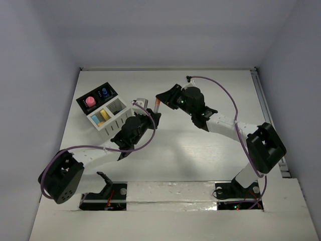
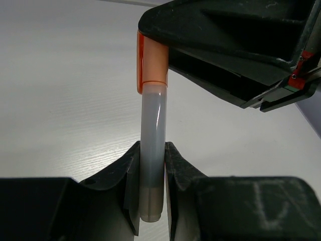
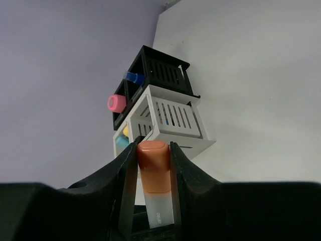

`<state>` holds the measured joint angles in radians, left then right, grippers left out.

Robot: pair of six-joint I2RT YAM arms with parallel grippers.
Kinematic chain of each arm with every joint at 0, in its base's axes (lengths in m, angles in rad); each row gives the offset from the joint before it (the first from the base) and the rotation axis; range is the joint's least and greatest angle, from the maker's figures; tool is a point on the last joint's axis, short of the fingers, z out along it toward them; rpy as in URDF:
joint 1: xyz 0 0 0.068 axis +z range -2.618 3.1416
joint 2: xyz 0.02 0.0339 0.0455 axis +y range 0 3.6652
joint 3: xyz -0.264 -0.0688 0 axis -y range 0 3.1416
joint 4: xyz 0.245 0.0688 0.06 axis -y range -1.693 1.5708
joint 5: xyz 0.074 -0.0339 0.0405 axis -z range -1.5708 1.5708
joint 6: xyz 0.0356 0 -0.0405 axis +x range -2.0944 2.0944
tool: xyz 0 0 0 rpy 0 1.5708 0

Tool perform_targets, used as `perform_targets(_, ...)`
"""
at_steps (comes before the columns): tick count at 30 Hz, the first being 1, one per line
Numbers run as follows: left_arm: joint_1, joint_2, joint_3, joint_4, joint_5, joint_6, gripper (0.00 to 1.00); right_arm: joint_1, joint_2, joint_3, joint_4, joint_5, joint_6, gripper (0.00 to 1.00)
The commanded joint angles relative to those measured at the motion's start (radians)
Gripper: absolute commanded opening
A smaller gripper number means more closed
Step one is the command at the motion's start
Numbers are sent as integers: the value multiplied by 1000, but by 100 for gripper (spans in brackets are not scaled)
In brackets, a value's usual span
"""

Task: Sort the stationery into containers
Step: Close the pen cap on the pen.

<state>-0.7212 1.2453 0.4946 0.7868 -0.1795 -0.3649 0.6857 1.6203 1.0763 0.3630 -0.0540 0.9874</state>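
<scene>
Our left gripper is squeezing the orange-capped marker near the bottom end of its cloudy white body. Its two black fingers are pressing on the marker from both sides. Our right gripper is pinching the same marker at the other end, right on the orange cap. So we are holding one marker with both grippers at once, and it is stretching from one gripper to the other.

From above, we are seeing the marker over the white table, between our two arms. Its orange end is pointing toward the far side.

The organizer is standing near the marker, on its left, by the far left corner of the table. It is sitting turned a bit, not straight. Its two black boxes are on the far side and its two white boxes with slots are on the near side.

A pink thing is sticking up out of one black box. A small blue-capped bottle is poking out of the other black box. A yellow stick and a light blue stick are lying side by side in one white box. The other white box is the one closest to our marker.
</scene>
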Motion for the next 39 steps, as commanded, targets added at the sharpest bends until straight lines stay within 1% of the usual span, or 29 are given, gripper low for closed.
perform_targets(1,22,-70,117,128,-78,26,0,58,-11,-82,-111,-218,-27,0)
perform_targets(7,22,-98,166,114,-92,55,0,93,-16,-159,-127,-231,-50,0)
perform_targets(12,22,-72,217,121,-91,73,0,129,-4,-177,-118,-251,-43,0)
perform_targets(14,22,-52,239,130,-89,78,0,155,7,-177,-98,-268,-23,0)
perform_targets(21,22,-20,283,160,-118,106,0,164,32,-197,-16,-345,42,0)
perform_targets(23,22,-18,295,163,-118,110,0,164,27,-200,-10,-337,51,0)
perform_targets(26,22,-32,297,141,-117,103,0,164,-6,-202,-7,-282,46,0)
perform_targets(29,22,-67,283,85,-95,78,1,121,-30,-156,-19,-238,28,0)
perform_targets(31,22,-116,266,49,-89,41,11,95,-28,-127,-10,-215,28,0)
perform_targets(32,22,-138,240,10,-94,29,20,60,-25,-104,2,-214,34,0)
perform_targets(34,22,-225,207,-26,-123,-5,32,29,-16,-82,55,-222,52,0)
perform_targets(35,22,-254,178,-64,-127,-9,48,6,-10,-64,56,-219,53,0)
perform_targets(36,22,-286,171,-98,-142,-17,56,-6,9,-17,54,-227,51,0)
perform_targets(37,22,-341,170,-139,-155,-23,60,-6,16,5,63,-233,51,0)
perform_targets(38,22,-369,174,-228,-184,-29,65,-18,23,23,70,-228,51,0)
perform_targets(39,22,-400,179,-277,-196,-35,65,-18,35,57,71,-209,48,0)
